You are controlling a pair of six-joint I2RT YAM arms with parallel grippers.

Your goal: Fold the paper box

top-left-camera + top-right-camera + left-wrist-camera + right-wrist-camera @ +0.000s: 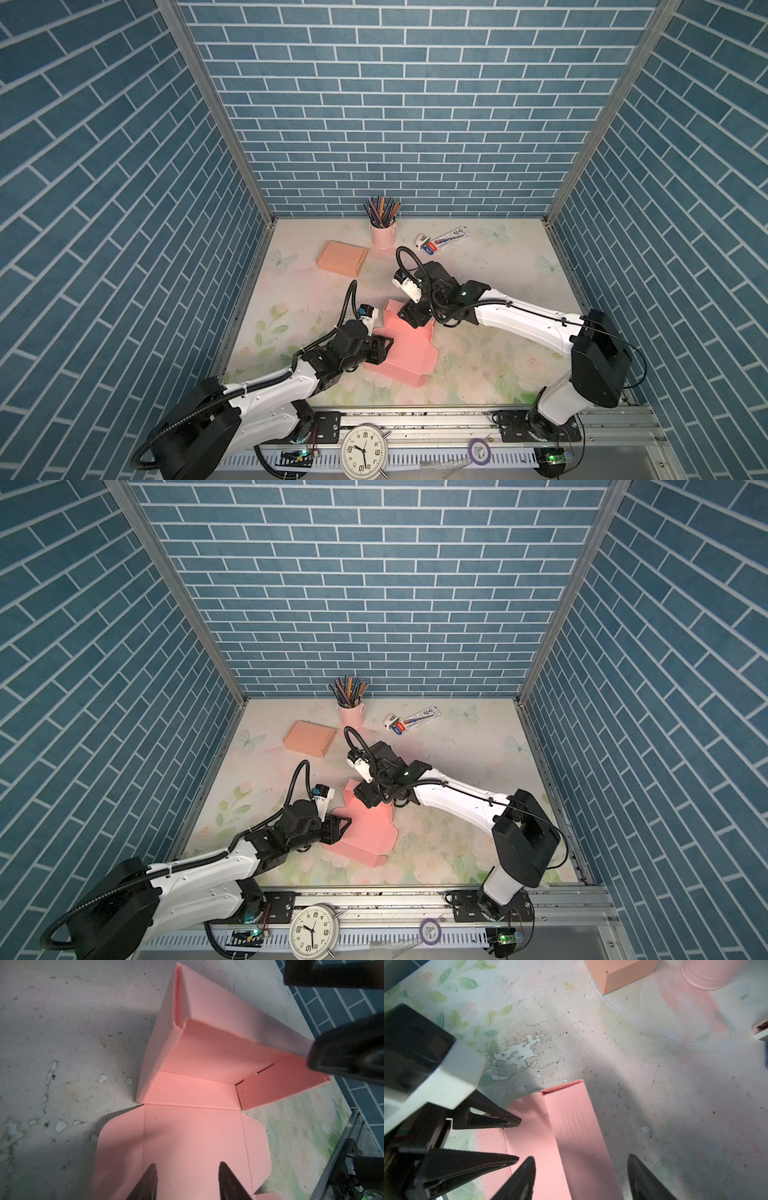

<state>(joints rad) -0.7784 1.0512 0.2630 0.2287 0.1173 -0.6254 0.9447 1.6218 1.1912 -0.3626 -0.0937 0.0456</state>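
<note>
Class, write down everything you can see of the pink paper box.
The pink paper box is salmon card, half folded. It lies on the table, walls raised at one end, the lid panel with rounded side flaps lying flat. The open right gripper straddles one wall; the open left gripper points over the flat panel.

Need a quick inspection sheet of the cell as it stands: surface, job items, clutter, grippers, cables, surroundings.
Surface: floral table, scuffed, print flaking.
Job's things: pink box half folded, walls partly up, lid panel flat.
Clutter: tan box, pencil cup, pen pack, clock, tape roll.
Grippers: left gripper open over lid panel; right gripper open, straddling the raised wall.
Cables: black hoses loop off both wrists, clear of the box.
Surroundings: blue brick walls, metal frame.
</note>
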